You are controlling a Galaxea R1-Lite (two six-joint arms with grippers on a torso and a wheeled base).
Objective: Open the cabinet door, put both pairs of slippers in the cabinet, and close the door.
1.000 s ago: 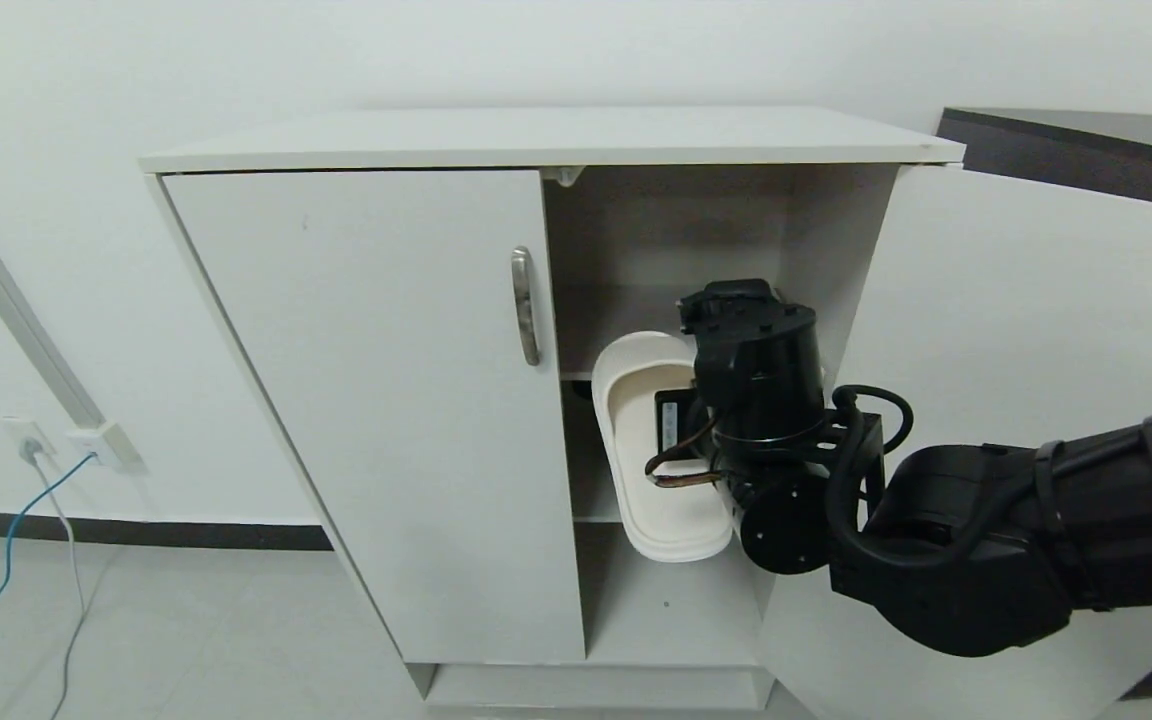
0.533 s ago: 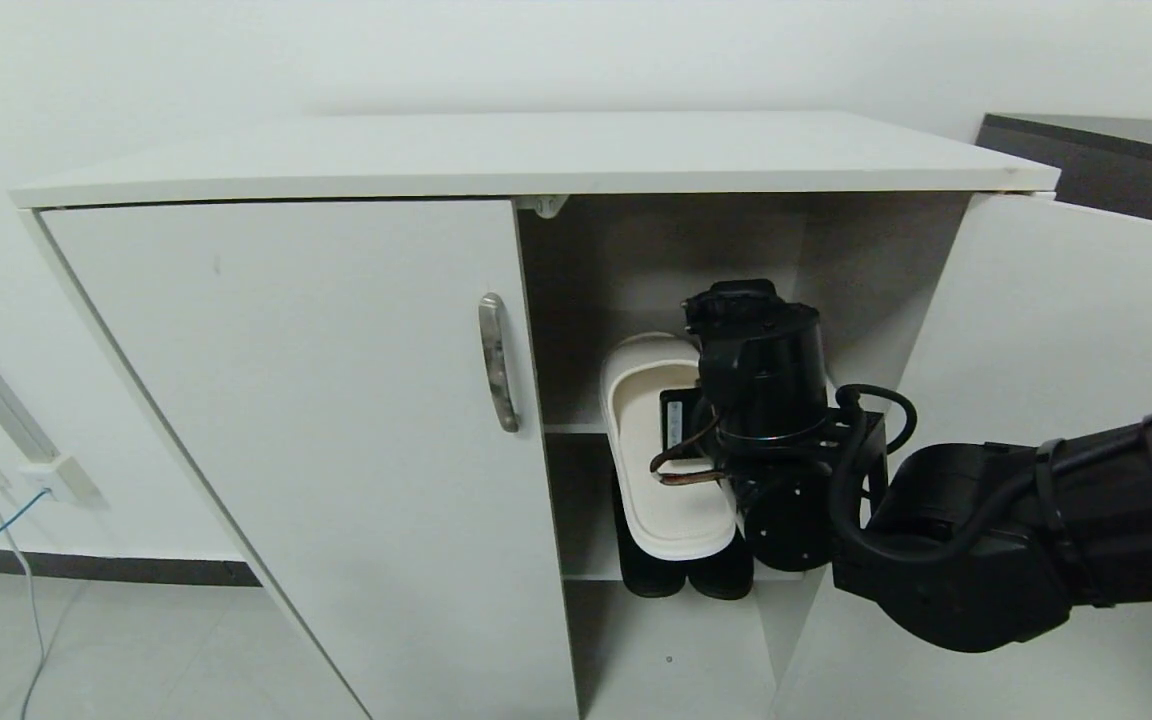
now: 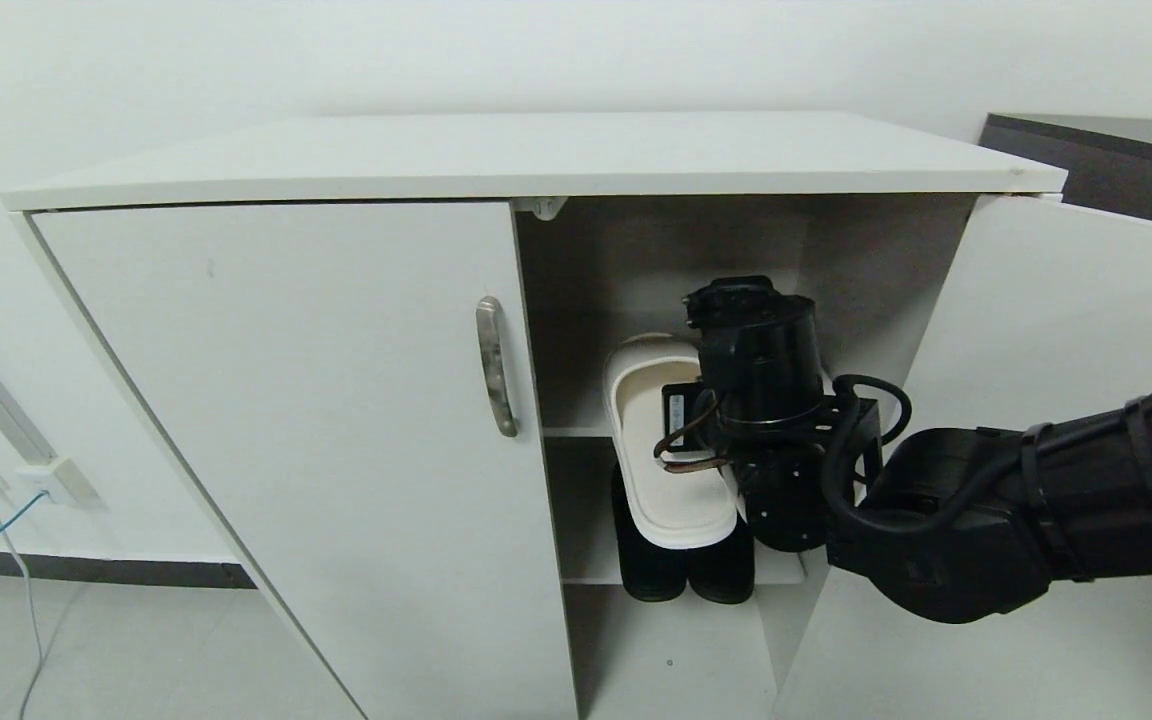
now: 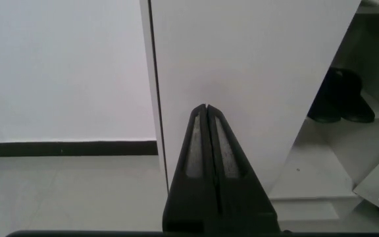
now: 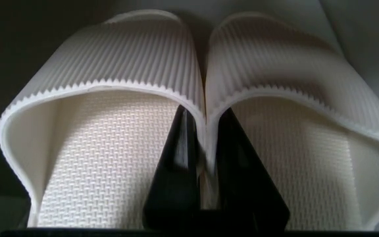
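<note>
Right gripper [image 5: 206, 138] pinches the white slippers [image 5: 114, 141] by their adjoining walls inside the cabinet [image 3: 536, 150]; black slippers [image 3: 684, 570] beneath it. Left gripper [image 4: 206, 113] closed, empty.

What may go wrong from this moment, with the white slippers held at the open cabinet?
1. The right pincer pinches only the inner edges of the white slippers; one might slip free.
2. Their heels stick out past the shelf, above the black slippers; released here, they may tip out and block the open door from closing.
</note>
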